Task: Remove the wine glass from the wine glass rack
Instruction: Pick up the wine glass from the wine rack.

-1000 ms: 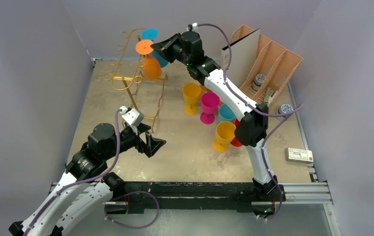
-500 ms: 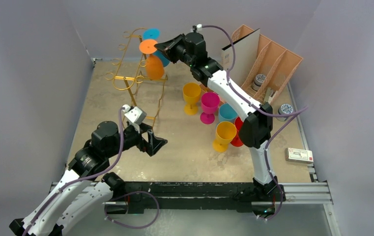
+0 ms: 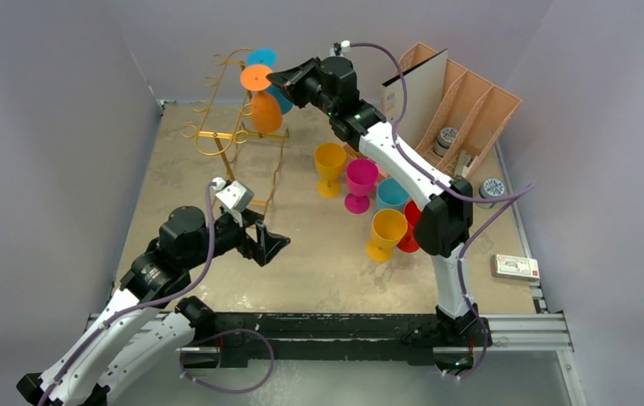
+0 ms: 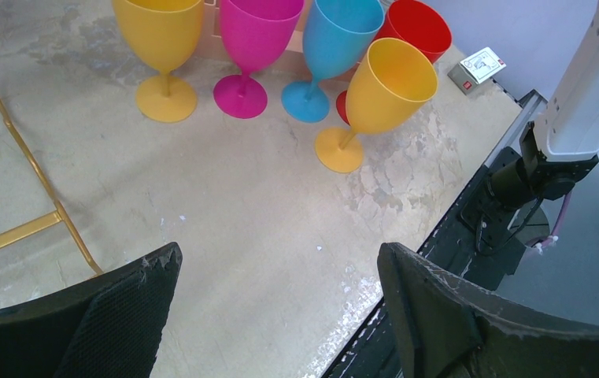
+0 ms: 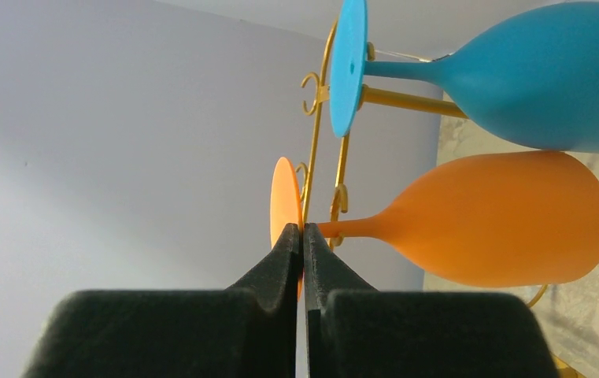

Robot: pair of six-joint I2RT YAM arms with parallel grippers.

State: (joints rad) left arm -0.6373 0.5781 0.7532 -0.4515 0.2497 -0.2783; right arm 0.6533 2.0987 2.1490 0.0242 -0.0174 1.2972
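The gold wire wine glass rack (image 3: pixel 221 135) stands at the back left. An orange wine glass (image 3: pixel 261 112) hangs upside down on it, foot disc (image 3: pixel 255 78) on top, with a blue glass (image 3: pixel 278 98) just behind. My right gripper (image 3: pixel 274 80) is shut on the rim of the orange foot. In the right wrist view the right gripper (image 5: pixel 304 230) pinches the thin orange disc (image 5: pixel 282 201), and the orange wine glass's stem (image 5: pixel 359 228) runs past a curled gold hook (image 5: pixel 338 197). My left gripper (image 3: pixel 269 245) hovers open and empty over the table near the rack's base.
Several glasses stand upright mid-table: yellow (image 4: pixel 160 39), magenta (image 4: pixel 253 35), blue (image 4: pixel 337 39), red (image 4: pixel 418 27) and yellow-orange (image 4: pixel 382 87). A peach slotted organiser (image 3: pixel 466 106) sits at the back right. A small box (image 3: pixel 514 267) lies at the right edge.
My right gripper has carried the orange glass a little to the right along the rack. The left arm has edged slightly right and stays open.
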